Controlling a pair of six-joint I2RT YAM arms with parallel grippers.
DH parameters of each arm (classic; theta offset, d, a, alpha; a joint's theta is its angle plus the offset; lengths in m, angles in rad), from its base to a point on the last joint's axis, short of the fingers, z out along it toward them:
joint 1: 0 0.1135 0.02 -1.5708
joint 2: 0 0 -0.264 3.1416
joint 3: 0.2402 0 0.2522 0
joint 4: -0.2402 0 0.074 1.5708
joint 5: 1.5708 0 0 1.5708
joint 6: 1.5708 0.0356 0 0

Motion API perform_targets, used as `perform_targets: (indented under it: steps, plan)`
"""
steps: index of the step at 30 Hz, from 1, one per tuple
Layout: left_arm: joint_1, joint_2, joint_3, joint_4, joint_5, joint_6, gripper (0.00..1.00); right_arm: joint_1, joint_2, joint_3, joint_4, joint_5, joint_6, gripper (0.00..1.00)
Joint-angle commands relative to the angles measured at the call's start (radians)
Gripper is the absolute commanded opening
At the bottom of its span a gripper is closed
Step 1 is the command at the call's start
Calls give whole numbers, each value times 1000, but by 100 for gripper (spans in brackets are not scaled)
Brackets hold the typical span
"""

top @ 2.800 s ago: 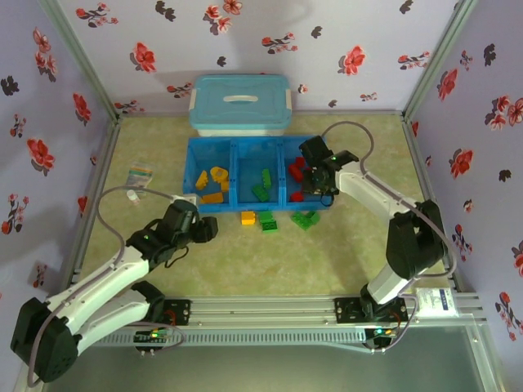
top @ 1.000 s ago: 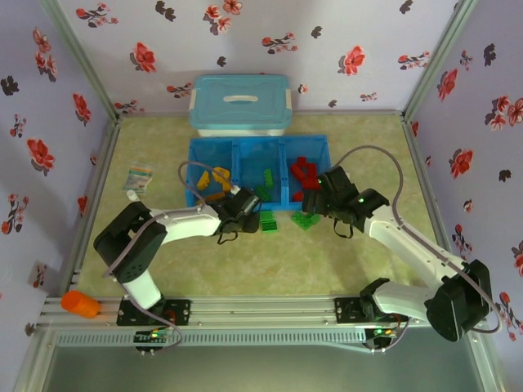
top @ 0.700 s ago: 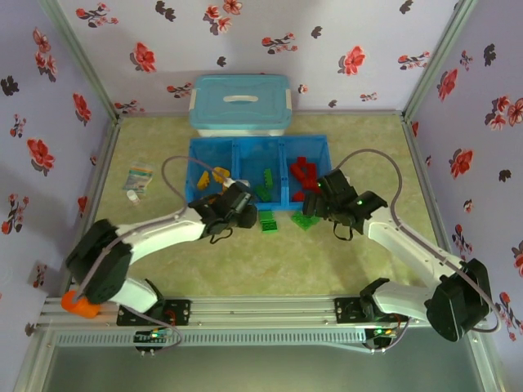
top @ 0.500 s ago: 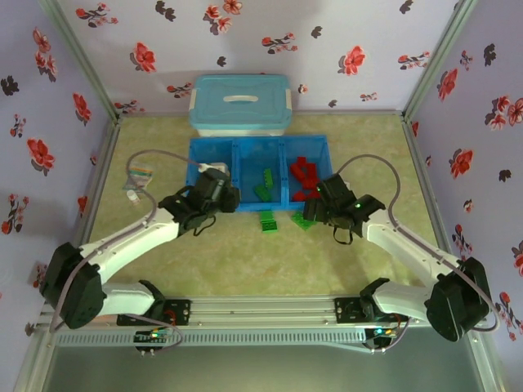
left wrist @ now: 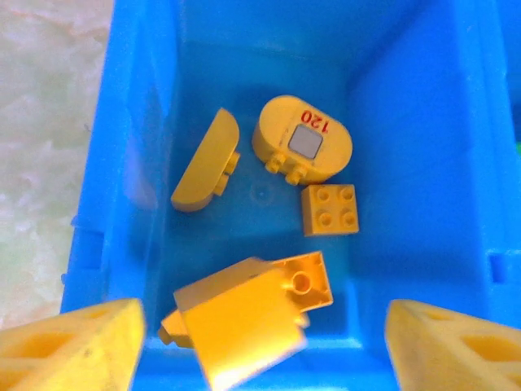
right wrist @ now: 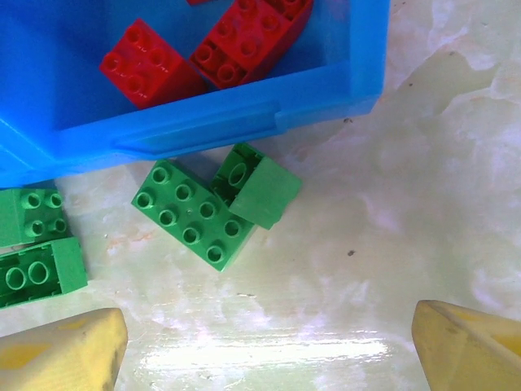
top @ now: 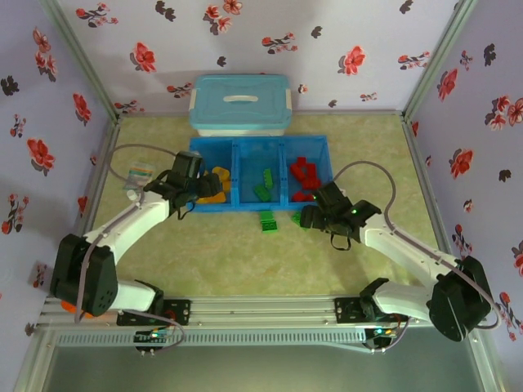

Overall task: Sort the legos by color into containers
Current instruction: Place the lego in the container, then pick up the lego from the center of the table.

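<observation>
A yellow brick was seen loose in the left compartment, beneath the wide-spread left gripper. Green bricks lay on the table under the wide right gripper; grasping one was judged next.

In the left wrist view the big yellow brick nearest the camera is blurred (its lower edges run soft). It hides most of another yellow piece beneath it, and the left fingers are cut off at the bottom corners. In the right wrist view two green bricks run off the left edge, and a red brick is clipped by the top edge.
</observation>
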Motion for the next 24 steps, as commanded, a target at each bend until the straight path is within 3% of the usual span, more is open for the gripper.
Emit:
perform_targets:
  steps: [1, 11, 24]
  plan:
    - [11, -22, 67, -36, -2, 48, 83, 13, -25, 14, -13, 15, 19, 91]
    - [-9, -205, -74, -28, 17, 4, 82, 63, 28, 50, 8, -4, -1, 90]
    - [-66, -454, -374, -34, 14, -127, 79, 283, 269, 147, 52, 3, -5, 92]
